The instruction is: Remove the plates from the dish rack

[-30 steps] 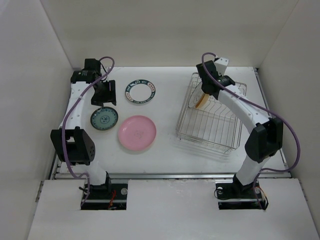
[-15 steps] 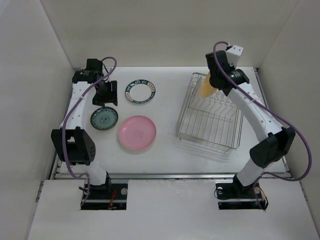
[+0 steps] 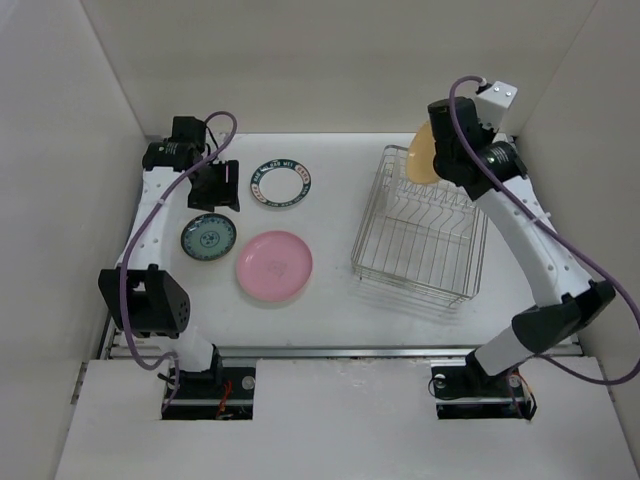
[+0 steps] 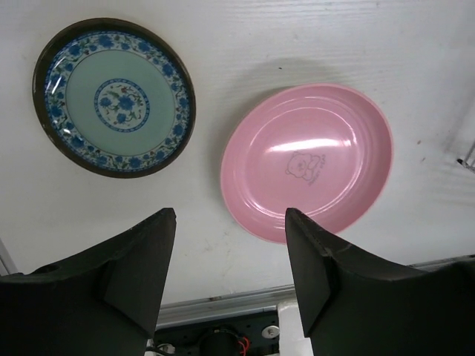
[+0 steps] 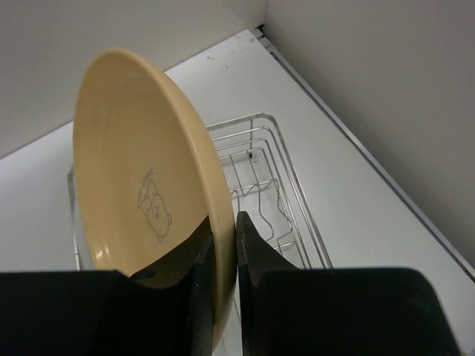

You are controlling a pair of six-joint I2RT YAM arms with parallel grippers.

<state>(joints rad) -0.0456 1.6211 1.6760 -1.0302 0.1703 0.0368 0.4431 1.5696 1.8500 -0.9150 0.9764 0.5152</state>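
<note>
White bench carries the dish rack. Above its far edge the yellow plate hangs upright, rim pinched in the jaws of the right gripper. So thin a hold could slip mid-swing. The left gripper, well left, has its jaws spread.

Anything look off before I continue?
Nothing serious. The right end effector pinches the yellow plate by its rim, on edge. The pink plate, teal plate and white plate lie flat, apart. The dish rack sits slightly skewed to the table edge.
</note>
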